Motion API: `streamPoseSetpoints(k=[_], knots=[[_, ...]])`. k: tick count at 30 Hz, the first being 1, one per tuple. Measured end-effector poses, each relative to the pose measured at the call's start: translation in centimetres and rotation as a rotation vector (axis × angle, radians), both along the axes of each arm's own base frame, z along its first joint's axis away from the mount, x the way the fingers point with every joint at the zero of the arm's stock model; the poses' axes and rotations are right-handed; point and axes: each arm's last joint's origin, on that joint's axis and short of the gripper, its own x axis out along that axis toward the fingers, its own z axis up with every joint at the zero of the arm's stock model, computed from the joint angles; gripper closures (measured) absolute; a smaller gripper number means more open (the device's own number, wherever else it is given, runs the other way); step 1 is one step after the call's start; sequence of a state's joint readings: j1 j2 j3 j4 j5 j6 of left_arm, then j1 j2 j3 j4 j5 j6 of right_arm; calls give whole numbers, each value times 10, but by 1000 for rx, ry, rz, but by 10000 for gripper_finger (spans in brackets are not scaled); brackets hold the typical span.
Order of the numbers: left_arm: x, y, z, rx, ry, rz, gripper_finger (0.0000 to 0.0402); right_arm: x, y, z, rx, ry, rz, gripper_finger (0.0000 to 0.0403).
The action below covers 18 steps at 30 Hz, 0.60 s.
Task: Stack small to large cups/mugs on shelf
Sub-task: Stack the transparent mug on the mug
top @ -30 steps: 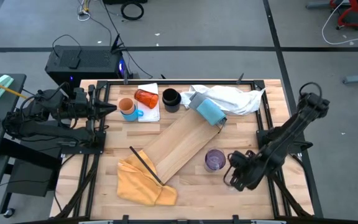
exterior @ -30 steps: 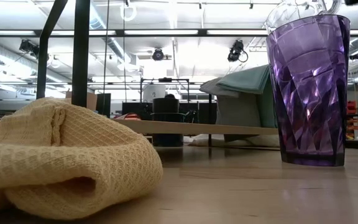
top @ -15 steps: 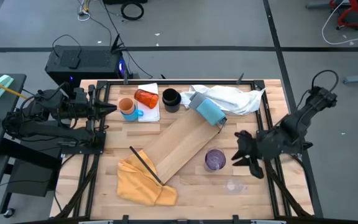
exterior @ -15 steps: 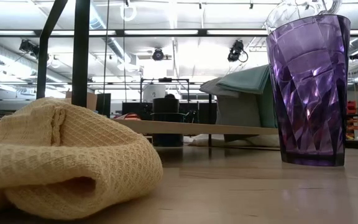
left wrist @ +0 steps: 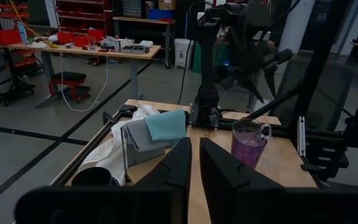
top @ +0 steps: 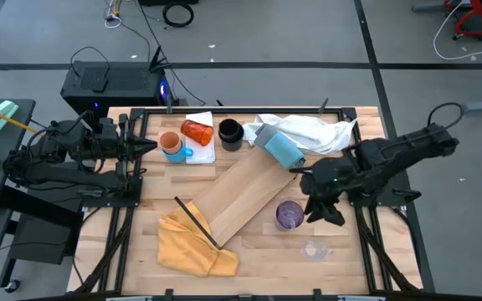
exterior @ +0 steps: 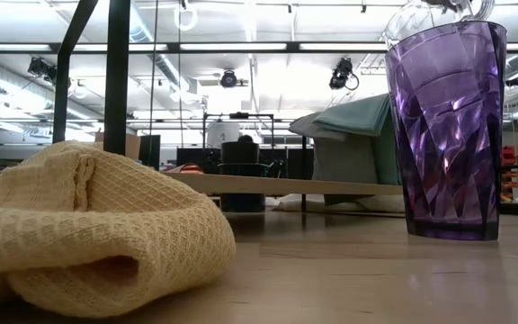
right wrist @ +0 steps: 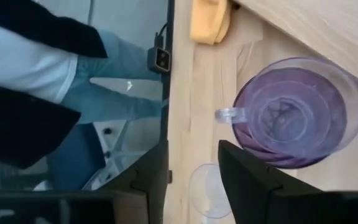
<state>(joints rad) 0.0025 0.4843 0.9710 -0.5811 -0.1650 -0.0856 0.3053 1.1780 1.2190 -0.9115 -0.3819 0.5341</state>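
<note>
Now the right gripper (top: 318, 209) hangs over the translucent purple faceted cup (top: 289, 215), fingers parted, gripping nothing. The left gripper (top: 146, 145), fingers nearly together and empty, waits by the table's left edge.

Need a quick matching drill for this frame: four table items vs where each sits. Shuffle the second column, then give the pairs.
Things:
1. purple cup
2. black mug
3. yellow cloth
4. right gripper

Places:
A. under the board's near end
B. just right of the purple cup
C. off the board's right edge, on the table
D. beside the white pad, at the back

Pairs: 1-C, 2-D, 3-A, 4-B
</note>
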Motion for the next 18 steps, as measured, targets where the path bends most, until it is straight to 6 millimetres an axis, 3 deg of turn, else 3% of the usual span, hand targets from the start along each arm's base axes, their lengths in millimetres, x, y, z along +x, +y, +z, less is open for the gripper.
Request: streamPoseSetpoints(k=[7, 18], knots=[[0, 0, 0, 1, 0, 0, 363, 19, -5, -11, -72, -52, 82, 222], [0, 0, 0, 3, 1, 0, 361, 36, -1, -30, -116, -32, 193, 222]])
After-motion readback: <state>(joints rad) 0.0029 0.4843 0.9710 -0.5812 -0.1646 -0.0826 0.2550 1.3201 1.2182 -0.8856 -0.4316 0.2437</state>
